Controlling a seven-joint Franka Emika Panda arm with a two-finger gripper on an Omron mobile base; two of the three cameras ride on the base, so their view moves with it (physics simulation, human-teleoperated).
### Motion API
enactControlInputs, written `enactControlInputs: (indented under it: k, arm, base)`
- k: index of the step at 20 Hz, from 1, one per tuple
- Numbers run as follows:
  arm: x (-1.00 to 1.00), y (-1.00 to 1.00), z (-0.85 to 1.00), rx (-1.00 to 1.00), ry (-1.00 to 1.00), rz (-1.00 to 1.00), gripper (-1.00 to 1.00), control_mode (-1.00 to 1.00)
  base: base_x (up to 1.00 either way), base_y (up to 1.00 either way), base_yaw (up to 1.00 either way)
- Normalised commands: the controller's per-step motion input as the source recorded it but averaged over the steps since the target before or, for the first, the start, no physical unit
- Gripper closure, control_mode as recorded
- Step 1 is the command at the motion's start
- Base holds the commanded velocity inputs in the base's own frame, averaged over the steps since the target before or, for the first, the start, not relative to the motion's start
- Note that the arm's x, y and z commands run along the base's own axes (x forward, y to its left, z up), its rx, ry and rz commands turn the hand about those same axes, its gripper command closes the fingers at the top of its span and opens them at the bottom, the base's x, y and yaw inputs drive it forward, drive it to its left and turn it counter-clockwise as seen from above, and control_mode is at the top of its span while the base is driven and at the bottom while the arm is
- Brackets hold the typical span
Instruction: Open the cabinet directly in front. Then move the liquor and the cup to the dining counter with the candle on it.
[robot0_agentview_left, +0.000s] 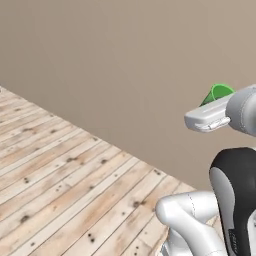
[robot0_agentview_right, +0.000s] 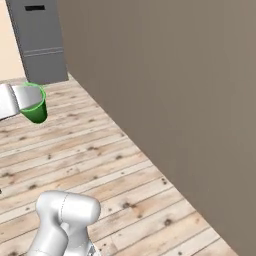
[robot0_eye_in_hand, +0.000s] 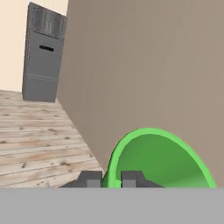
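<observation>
gripper (robot0_eye_in_hand: 111, 179) pinching green cup (robot0_eye_in_hand: 159, 159) by rim (one finger inside), above wood floor (robot0_agentview_right: 90, 150).

Bright green cup (robot0_agentview_right: 36, 109) – taupe wall (robot0_agentview_right: 175, 100) – knotty pale-plank floor (robot0_agentview_left: 60, 190).

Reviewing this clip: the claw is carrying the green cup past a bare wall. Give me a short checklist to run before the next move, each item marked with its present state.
1. Claw shut on the cup: ok; in the hand view its fingertips pinch the rim from both sides.
2. Cup clear of the wooden floor: ok; it hangs in the air.
3. Cup upright: ok in the right base view; mouth up.
4. Cup clear of the beige wall: ok in both base views; a gap shows.
5. Dining counter and candle located: cannot tell.
6. Liquor already moved: cannot tell.
</observation>
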Motion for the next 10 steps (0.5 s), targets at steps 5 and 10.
enactControlInputs:
  k: [5,10]
  arm:
    - [0.00,0.00,0.00,0.00,0.00,0.00,1.00,1.00]
    - [0.00,0.00,0.00,0.00,0.00,0.00,1.00,1.00]
  base:
    - [0.24,0.09,0.60]
    - [0.70,0.06,0.52]
